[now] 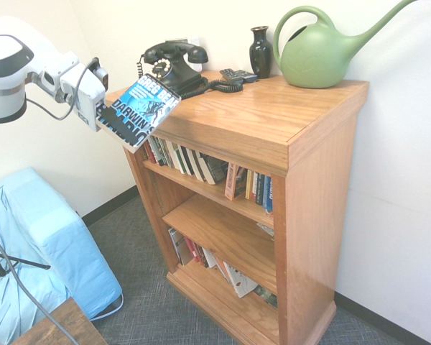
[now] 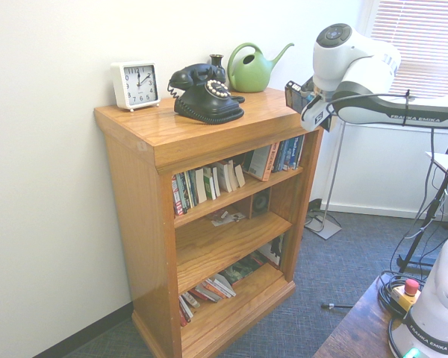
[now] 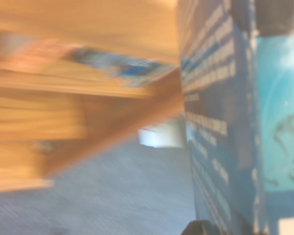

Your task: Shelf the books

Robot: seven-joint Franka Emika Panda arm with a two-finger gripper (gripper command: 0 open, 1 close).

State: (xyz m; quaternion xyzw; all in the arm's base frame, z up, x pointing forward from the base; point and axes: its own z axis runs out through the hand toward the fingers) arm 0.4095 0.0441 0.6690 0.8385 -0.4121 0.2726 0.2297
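Observation:
The book (image 1: pixel 142 108), a thick paperback with a blue-teal cover and large white lettering, hangs tilted in the air at the front corner of the shelf's top (image 1: pixel 273 115). My gripper (image 1: pixel 109 118) is shut on the book's lower end, which sticks out past the shelf's edge. From the other side, the gripper (image 2: pixel 302 103) is level with the top's overhang, and the book (image 2: pixel 292 95) shows only as a dark edge. The wrist view shows the book's cover (image 3: pixel 220 122) close up, with the blurred wooden shelf (image 3: pixel 63 112) beside it.
On the shelf's top stand a black rotary phone (image 1: pixel 174 66), a dark vase (image 1: pixel 260 52), a green watering can (image 1: pixel 320 54) and a white clock (image 2: pixel 135 84). Rows of thin books (image 1: pixel 201 164) fill the upper tier. A blue-covered object (image 1: pixel 43 244) sits on the floor nearby.

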